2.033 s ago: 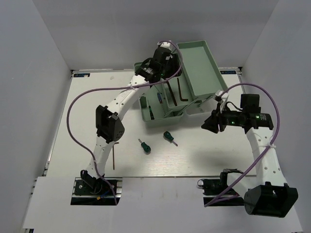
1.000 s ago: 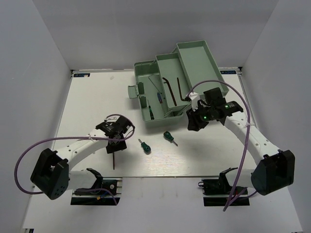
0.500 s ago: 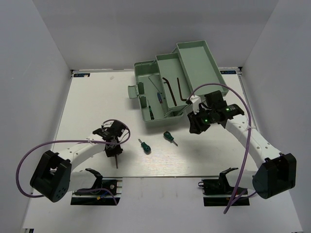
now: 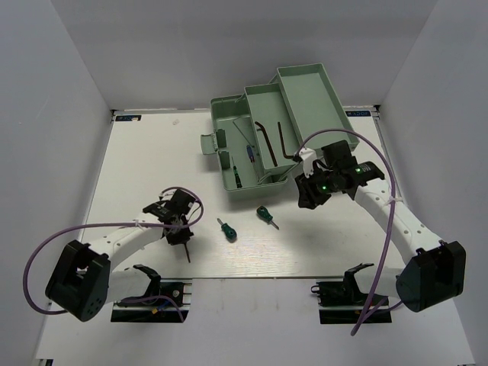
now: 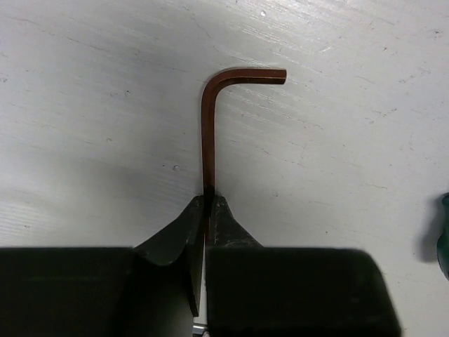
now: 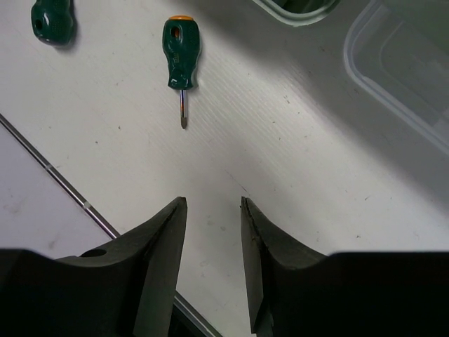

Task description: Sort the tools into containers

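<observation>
White tabletop [image 4: 137, 168]: we note left gripper [image 5: 208, 203] newly pinched onto hex key [image 5: 208, 133], ready to lift; right gripper [image 6: 213, 210] spread, empty.

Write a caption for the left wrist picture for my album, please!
The left tool pinches the long leg of a brown L-shaped hex key on the white table.

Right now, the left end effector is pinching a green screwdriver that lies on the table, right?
Not quite. The left end effector is pinching a dark L-shaped hex key that lies on the table, not a green screwdriver. The left wrist view shows it.
</observation>
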Robot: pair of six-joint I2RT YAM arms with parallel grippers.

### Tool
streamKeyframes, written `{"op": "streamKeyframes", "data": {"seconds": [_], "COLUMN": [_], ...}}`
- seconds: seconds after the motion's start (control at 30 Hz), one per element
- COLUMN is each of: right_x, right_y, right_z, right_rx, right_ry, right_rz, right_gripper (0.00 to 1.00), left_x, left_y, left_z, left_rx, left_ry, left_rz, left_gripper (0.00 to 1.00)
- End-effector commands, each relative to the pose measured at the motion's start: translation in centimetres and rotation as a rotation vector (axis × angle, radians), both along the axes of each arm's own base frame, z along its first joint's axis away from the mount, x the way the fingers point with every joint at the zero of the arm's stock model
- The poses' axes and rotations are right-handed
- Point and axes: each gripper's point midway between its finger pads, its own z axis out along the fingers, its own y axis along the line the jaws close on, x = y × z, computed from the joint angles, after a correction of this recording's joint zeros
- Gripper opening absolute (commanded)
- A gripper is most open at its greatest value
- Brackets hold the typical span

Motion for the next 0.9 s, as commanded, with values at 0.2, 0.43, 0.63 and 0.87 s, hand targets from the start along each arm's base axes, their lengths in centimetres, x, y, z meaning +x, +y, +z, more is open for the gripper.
{"op": "streamKeyframes", "data": {"seconds": [0.2,0.43,0.63,0.87], "right_x": [0.9,0.3,-0.9,-2.0], "right_y": [-0.2,-0.1,-0.3,-0.7], "right_z": [1.7,1.7,1.0,-0.4], "right_rx": [0.011,0.020,0.012,0.001], "right_ry": [-0.034,-0.017,-0.068,-0.075], "right_rz": [-0.011,0.005,0.121,0.170], "right_gripper": [0.44,0.44,0.53,0.59], "left_x": [3.0,8.5,16.3,25.1], "left_y": [-3.0,-6.9,-14.5,-23.7], "left_z": [5.8,17.4,27.9,31.2], "left_rx": [-0.129,-0.229,-0.418,-0.615], "left_ry": [-0.104,-0.308,-0.569,-0.675], "left_rz": [-0.037,-0.143,-0.369,-0.534], "left_gripper": [0.00,0.00,0.00,0.00]}}
